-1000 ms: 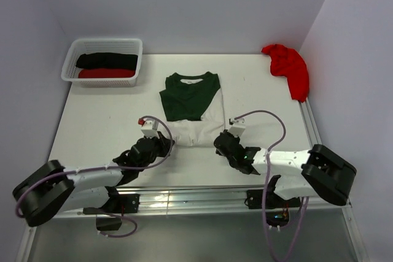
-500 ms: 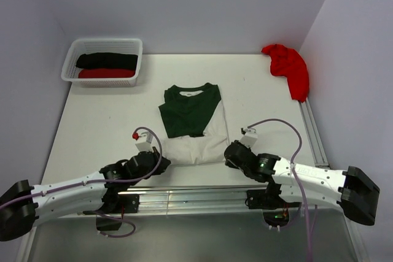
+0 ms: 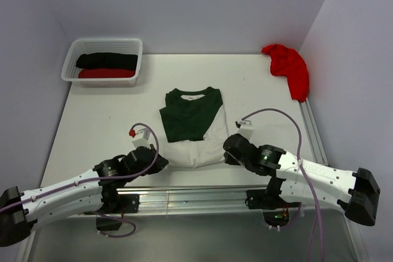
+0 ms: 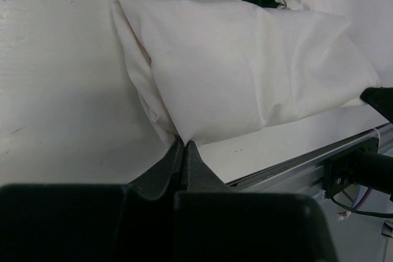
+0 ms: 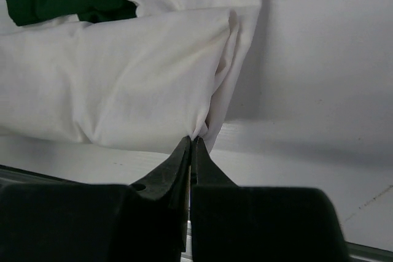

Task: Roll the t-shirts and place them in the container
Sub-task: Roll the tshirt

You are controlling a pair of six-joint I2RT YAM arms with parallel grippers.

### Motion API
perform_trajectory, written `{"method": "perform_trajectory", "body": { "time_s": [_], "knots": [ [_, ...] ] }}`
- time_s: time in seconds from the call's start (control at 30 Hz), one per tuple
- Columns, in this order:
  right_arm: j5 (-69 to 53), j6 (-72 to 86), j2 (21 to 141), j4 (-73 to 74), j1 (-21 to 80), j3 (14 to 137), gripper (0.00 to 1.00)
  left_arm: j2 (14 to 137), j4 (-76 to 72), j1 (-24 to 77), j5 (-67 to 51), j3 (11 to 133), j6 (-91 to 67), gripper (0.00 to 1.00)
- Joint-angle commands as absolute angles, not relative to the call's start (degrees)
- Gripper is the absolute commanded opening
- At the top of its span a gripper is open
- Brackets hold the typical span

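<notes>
The white t-shirt with dark green sleeves and collar lies folded lengthwise mid-table, collar toward the back wall. Its white hem is near the front edge, slightly raised. My left gripper is shut on the hem's left corner. My right gripper is shut on the hem's right corner. A red t-shirt lies crumpled at the back right. A black t-shirt and a red t-shirt lie rolled in the basket.
A white lattice basket stands at the back left corner. A metal rail runs along the table's front edge, just nearer to me than both grippers. Walls close in the left, back and right sides.
Both arms have pulled back toward the front edge with the hem in their jaws, dragging the white and green t-shirt nearer. Both grippers stayed shut throughout.
</notes>
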State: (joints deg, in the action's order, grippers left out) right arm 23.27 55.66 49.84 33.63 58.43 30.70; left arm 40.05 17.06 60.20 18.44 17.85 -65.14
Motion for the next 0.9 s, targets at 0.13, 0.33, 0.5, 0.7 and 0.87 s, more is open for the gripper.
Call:
{"method": "perform_trajectory", "body": {
  "time_s": [0.13, 0.33, 0.5, 0.7, 0.87],
  "knots": [
    [20.5, 47.0, 50.8, 37.7, 54.7, 38.8, 0.00, 41.4, 19.6, 49.2, 9.3, 25.2, -59.4, 0.01],
    [13.8, 39.3, 53.4, 37.3, 46.6, 43.6, 0.00, 45.8, 20.1, 39.2, 1.2, 30.4, -52.4, 0.00],
    [11.3, 34.4, 56.4, 37.2, 41.7, 47.7, 0.00, 49.8, 19.7, 34.4, -1.7, 33.5, -49.6, 0.00],
    [6.2, 30.8, 61.9, 34.9, 35.7, 50.8, 0.00, 56.3, 17.6, 28.0, -7.3, 36.8, -45.7, 0.00],
    [3.0, 29.1, 66.4, 32.4, 31.9, 52.0, 0.00, 60.9, 16.1, 24.5, -10.1, 39.0, -43.3, 0.00]
  ]
}}
